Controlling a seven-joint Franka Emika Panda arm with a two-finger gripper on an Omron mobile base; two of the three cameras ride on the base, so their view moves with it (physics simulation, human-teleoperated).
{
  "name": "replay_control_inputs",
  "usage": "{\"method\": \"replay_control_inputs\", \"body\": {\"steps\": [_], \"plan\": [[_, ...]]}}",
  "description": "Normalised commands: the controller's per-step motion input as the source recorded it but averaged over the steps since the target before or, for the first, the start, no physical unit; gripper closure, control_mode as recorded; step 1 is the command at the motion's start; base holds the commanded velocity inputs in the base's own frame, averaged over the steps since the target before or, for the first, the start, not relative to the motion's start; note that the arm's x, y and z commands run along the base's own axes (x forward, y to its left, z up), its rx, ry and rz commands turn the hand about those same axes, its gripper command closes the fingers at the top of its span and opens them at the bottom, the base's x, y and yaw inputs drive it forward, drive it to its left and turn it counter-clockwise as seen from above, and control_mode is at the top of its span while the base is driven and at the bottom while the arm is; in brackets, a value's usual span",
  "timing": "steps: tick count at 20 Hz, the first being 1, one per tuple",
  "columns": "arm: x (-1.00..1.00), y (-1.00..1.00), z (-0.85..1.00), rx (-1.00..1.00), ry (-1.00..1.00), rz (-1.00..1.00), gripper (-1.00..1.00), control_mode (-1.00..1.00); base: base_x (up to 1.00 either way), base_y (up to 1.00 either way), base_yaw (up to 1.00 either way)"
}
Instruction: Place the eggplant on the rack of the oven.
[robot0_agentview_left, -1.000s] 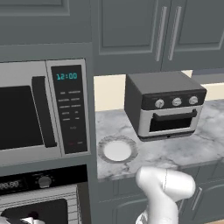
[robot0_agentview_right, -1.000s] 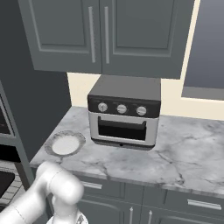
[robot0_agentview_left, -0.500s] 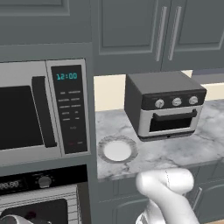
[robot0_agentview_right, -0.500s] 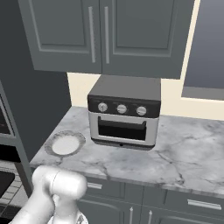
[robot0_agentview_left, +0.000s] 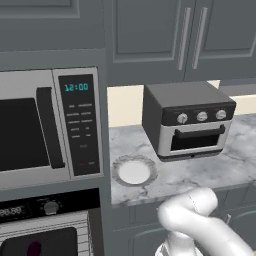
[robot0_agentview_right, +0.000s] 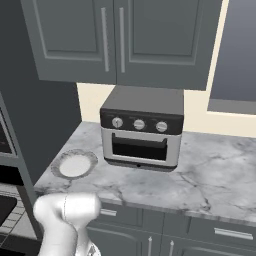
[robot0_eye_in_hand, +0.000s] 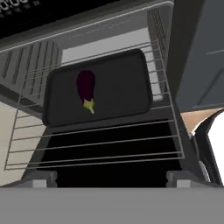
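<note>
While the white arm (robot0_agentview_left: 200, 225) bends low in front of the cabinets, its elbow rising at the bottom of both base views, the hand reaches down toward the oven (robot0_agentview_left: 45, 235) below the microwave (robot0_agentview_left: 50, 125). Whether the claw is open or closed I cannot tell, since its fingertips are hidden at the bottom of the hand view; nothing appears between them. Beyond the claw, the hand view looks into the open oven cavity, where a wire rack (robot0_eye_in_hand: 166, 131) extends forward. On that rack sits a dark tray (robot0_eye_in_hand: 127, 87), and the eggplant (robot0_eye_in_hand: 86, 89) lies on the tray's left half, well apart from the claw, stem end pointing toward the camera. Farther off, on the marble tabletop (robot0_agentview_right: 210, 175), a white plate (robot0_agentview_left: 133, 171) sits beside the toaster oven (robot0_agentview_right: 142, 132).
</note>
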Motion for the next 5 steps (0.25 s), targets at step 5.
{"method": "replay_control_inputs", "body": {"steps": [5], "plan": [[-0.44, 0.02, 0.00, 0.01, 0.00, 0.01, -1.00, -1.00, 0.00, 0.00, 0.00]]}}
